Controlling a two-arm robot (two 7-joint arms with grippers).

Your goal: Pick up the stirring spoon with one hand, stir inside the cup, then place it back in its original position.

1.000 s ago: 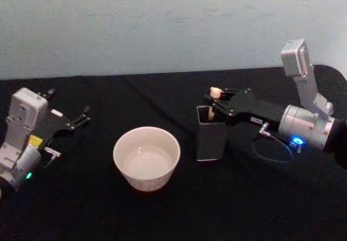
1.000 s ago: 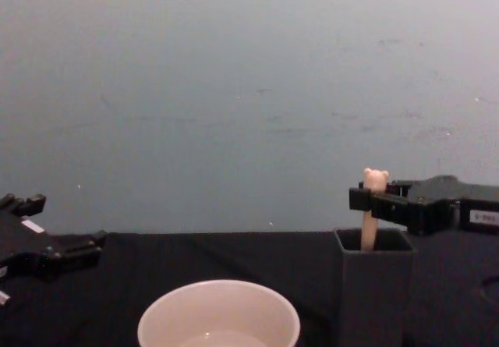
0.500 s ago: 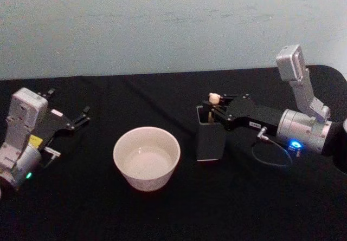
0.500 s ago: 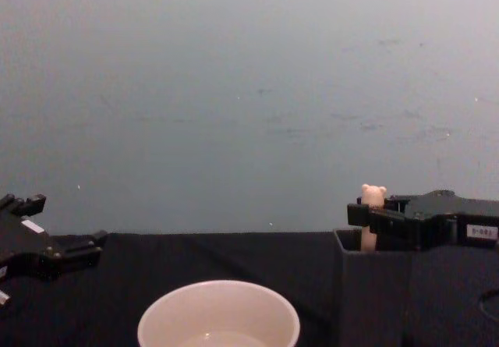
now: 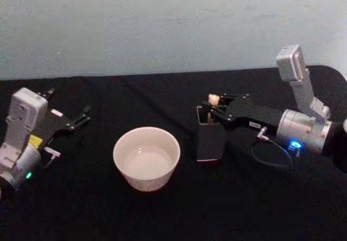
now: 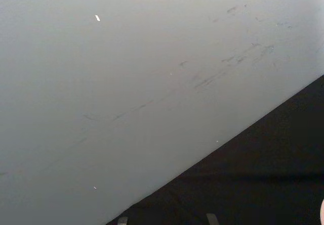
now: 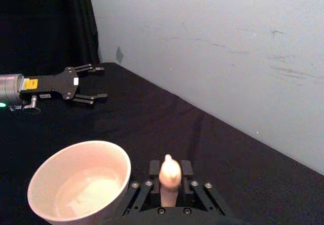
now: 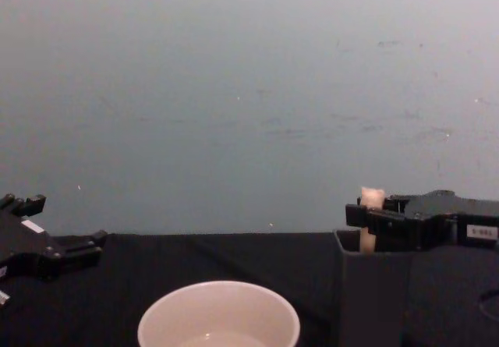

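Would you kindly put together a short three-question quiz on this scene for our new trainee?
1. True or false: the spoon stands in the dark holder, not in the cup.
2. Which gripper is closed around the spoon's handle?
A. the left gripper
B. the right gripper
C. both
3. Fill in: from the robot's head, the cup sits to the ____ of the holder.

Key
1. True. The bear-topped handle sticks up out of the holder, and the cup stands apart from it.
2. B. The left gripper rests open at the table's left side, holding nothing.
3. Left.
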